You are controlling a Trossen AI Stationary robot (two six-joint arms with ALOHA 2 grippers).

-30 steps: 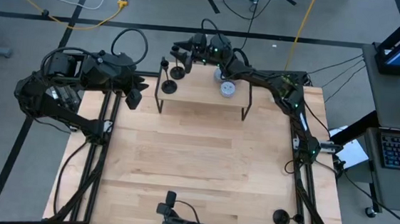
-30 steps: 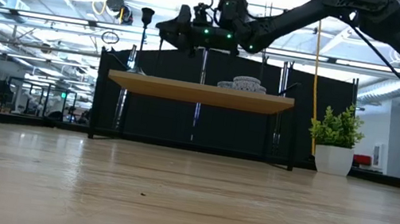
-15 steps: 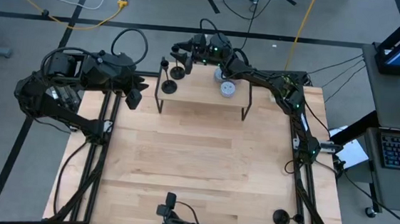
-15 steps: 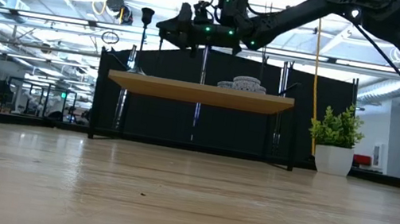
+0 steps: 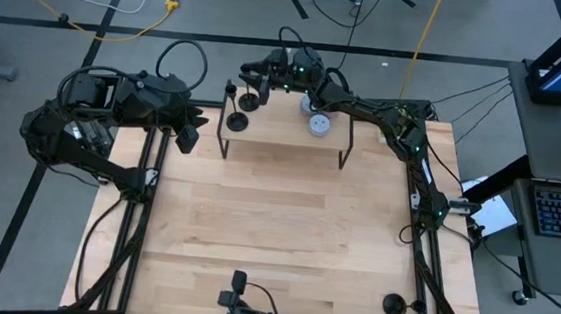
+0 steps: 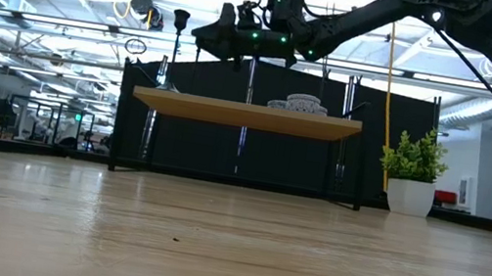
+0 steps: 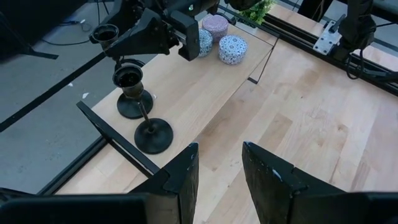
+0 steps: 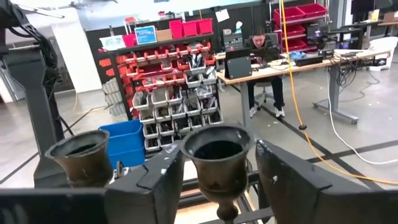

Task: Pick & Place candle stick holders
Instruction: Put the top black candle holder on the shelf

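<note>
Two black candle stick holders stand on their disc bases at the left end of the small wooden shelf at the table's far side. One holder stands free. The other has its cup between the fingers of my right gripper, which reaches in over the shelf and is closing on it. A third holder stands on its base at the table's near right corner. My left gripper waits open, raised beside the table's far left edge. My right gripper has the holder's cup top between its two fingers, one on each side. The fingers come nearly level from the table's right side. The holder stands upright with its disc base on the shelf.
Several round patterned pucks sit on the shelf's right half, under my right arm. The shelf stands on thin black legs. A potted plant stands beyond the table's far right. Bare wood lies between the shelf and the near edge.
</note>
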